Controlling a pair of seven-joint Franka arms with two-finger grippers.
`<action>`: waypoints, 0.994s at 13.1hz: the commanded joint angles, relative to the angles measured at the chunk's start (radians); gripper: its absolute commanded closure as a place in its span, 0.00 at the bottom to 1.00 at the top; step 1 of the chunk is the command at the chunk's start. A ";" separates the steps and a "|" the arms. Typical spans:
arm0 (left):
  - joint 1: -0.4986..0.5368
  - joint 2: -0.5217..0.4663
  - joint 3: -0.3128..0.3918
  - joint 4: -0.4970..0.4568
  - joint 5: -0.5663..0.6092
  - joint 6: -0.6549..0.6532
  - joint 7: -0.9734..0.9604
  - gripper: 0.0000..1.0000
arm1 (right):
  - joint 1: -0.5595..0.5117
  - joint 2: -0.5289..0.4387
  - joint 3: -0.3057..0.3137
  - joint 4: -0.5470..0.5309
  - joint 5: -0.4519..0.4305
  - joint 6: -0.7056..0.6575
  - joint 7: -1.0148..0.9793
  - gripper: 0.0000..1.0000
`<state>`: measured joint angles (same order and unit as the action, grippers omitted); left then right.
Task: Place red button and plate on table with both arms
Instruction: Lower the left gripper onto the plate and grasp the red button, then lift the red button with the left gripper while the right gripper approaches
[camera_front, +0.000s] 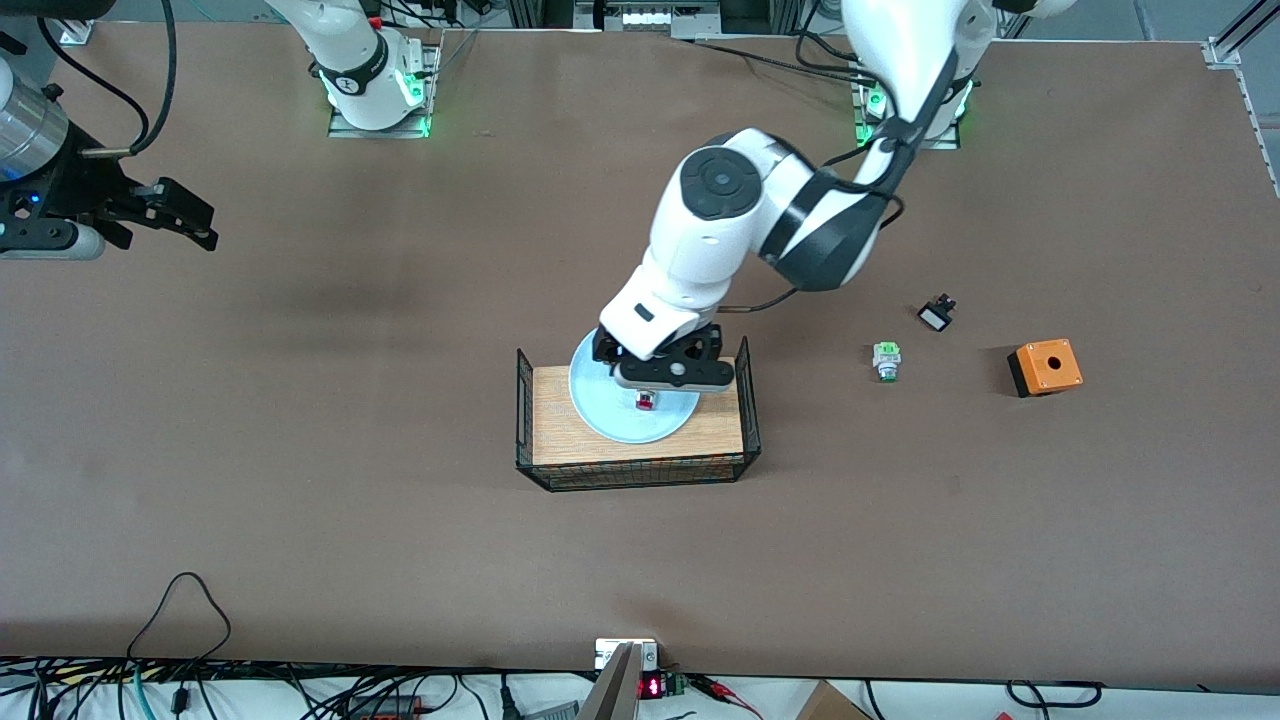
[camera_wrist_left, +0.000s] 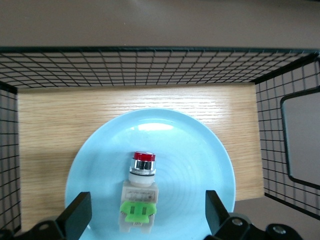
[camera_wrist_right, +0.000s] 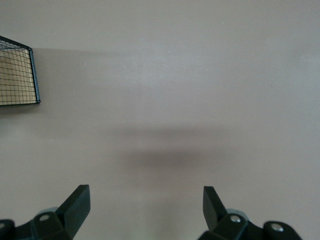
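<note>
rack (camera_front: 640, 470) – plate (camera_front: 600, 400), red button (camera_front: 646, 401) | left end effector (camera_front: 668, 372) released above | right end effector (camera_front: 190, 215) released, waits

We see the red button (camera_wrist_left: 139, 192) lying on the plate (camera_wrist_left: 200, 165), which sits on the rack (camera_front: 640, 425); a second switch (camera_front: 886, 361) lies toward the left arm's end, on its side.

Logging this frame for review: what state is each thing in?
red button: lying on the plate, ungripped.
plate: flat on the wire-sided rack's wooden top.
wire-sided rack: on the table, holding the plate.
left gripper: open, over the button.
right gripper: open, waiting over bare table.
</note>
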<state>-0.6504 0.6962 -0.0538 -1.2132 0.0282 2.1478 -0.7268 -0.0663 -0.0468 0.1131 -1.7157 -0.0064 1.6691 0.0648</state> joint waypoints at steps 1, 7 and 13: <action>-0.040 0.037 0.019 0.015 0.103 0.023 -0.087 0.00 | -0.015 0.002 0.007 -0.002 0.000 0.003 -0.016 0.00; -0.054 0.048 0.020 -0.025 0.151 0.024 -0.125 0.30 | -0.012 0.019 0.007 -0.002 0.002 -0.003 -0.016 0.00; -0.049 0.029 0.019 -0.022 0.151 -0.009 -0.125 0.79 | 0.052 0.013 0.019 0.008 0.002 -0.003 -0.164 0.00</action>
<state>-0.6971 0.7508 -0.0407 -1.2293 0.1555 2.1622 -0.8365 -0.0339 -0.0237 0.1317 -1.7121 -0.0060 1.6694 -0.0261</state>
